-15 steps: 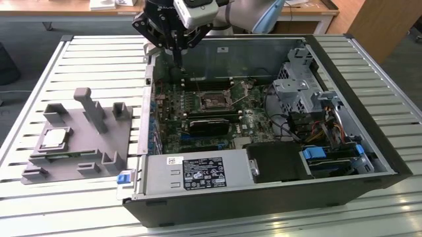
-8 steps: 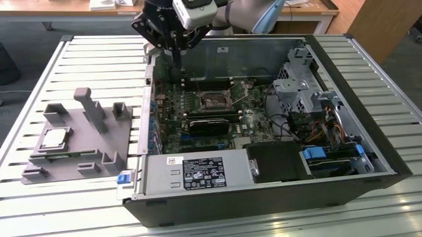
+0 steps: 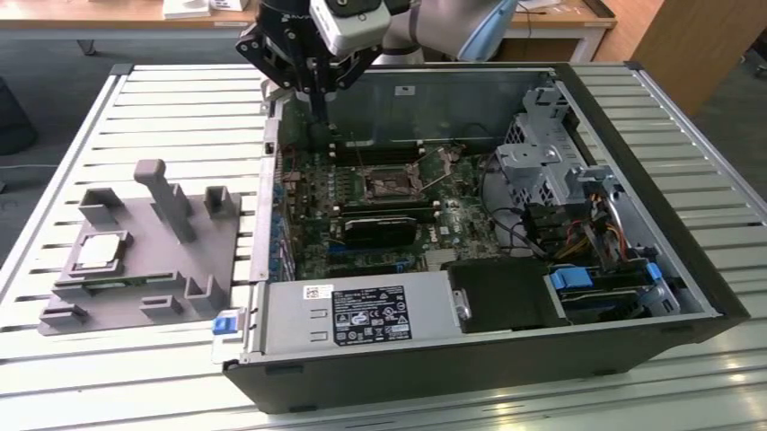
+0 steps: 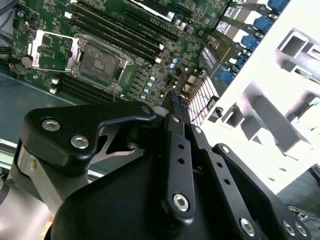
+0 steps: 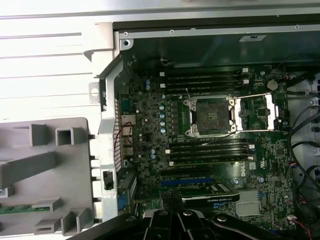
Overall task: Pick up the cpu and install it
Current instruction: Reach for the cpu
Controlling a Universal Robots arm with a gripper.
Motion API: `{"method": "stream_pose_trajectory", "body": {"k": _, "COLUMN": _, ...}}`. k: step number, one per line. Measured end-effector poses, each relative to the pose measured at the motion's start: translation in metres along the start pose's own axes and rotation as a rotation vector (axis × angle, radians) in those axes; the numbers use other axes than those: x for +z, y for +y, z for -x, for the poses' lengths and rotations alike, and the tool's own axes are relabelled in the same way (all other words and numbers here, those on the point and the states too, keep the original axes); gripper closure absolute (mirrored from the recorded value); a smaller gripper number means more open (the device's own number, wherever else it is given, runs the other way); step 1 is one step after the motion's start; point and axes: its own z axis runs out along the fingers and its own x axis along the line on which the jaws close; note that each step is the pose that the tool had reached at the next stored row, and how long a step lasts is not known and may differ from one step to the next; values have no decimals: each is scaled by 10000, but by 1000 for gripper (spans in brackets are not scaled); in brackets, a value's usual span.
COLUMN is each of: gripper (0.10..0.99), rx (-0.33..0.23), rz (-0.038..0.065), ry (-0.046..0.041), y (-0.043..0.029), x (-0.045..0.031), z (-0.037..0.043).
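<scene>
gripper [image 3: 319, 115]: fingers closed together, nothing held, above case [image 3: 480, 364] edge | cpu [image 3: 101, 252]: flat on grey fixture [image 3: 180, 215] outside case, well apart, toward exterior view's left | socket [image 3: 390, 185]: open, empty, nearer gripper

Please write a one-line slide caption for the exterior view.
Gripper hovers over the open case; cpu lies on the grey fixture outside.

Soft, even light fills the exterior view; the slatted table [image 3: 671, 117] gleams pale and the computer case [image 3: 480, 359] is mildly shadowed inside. In both wrist views the table glares out to white, while the motherboard [image 5: 210, 150] and the black gripper [image 4: 174, 100] look dim.
</scene>
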Motion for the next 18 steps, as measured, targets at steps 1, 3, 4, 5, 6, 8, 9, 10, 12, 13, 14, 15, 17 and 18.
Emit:
{"method": "stream_pose_trajectory", "body": {"k": 1, "gripper": 980, "rx": 0, "rz": 0, "ry": 1, "y": 0, "x": 1, "z": -6}}
{"method": "stream_pose_trajectory", "body": {"k": 3, "gripper": 980, "rx": 0, "rz": -2, "ry": 2, "y": -1, "x": 3, "z": -16}}
{"method": "stream_pose_trajectory", "body": {"k": 4, "gripper": 980, "rx": 0, "rz": -2, "ry": 3, "y": -2, "x": 4, "z": -21}}
{"method": "stream_pose_trajectory", "body": {"k": 5, "gripper": 980, "rx": 0, "rz": -2, "ry": 4, "y": -2, "x": 5, "z": -25}}
{"method": "stream_pose_trajectory", "body": {"k": 6, "gripper": 980, "rx": 0, "rz": -2, "ry": 4, "y": -3, "x": 7, "z": -30}}
{"method": "stream_pose_trajectory", "body": {"k": 8, "gripper": 980, "rx": -1, "rz": -2, "ry": 6, "y": -4, "x": 11, "z": -41}}
{"method": "stream_pose_trajectory", "body": {"k": 9, "gripper": 980, "rx": 0, "rz": -2, "ry": 7, "y": -4, "x": 13, "z": -47}}
{"method": "stream_pose_trajectory", "body": {"k": 10, "gripper": 980, "rx": 0, "rz": -2, "ry": 8, "y": -5, "x": 15, "z": -52}}
{"method": "stream_pose_trajectory", "body": {"k": 12, "gripper": 980, "rx": -1, "rz": -1, "ry": 9, "y": -6, "x": 18, "z": -66}}
{"method": "stream_pose_trajectory", "body": {"k": 13, "gripper": 980, "rx": -1, "rz": -2, "ry": 9, "y": -7, "x": 18, "z": -75}}
{"method": "stream_pose_trajectory", "body": {"k": 14, "gripper": 980, "rx": -1, "rz": -3, "ry": 10, "y": -8, "x": 18, "z": -85}}
{"method": "stream_pose_trajectory", "body": {"k": 15, "gripper": 980, "rx": 1, "rz": -2, "ry": 10, "y": -9, "x": 19, "z": -97}}
{"method": "stream_pose_trajectory", "body": {"k": 17, "gripper": 980, "rx": 1, "rz": -2, "ry": 10, "y": -10, "x": 19, "z": -122}}
{"method": "stream_pose_trajectory", "body": {"k": 18, "gripper": 980, "rx": 0, "rz": -3, "ry": 9, "y": -11, "x": 20, "z": -134}}
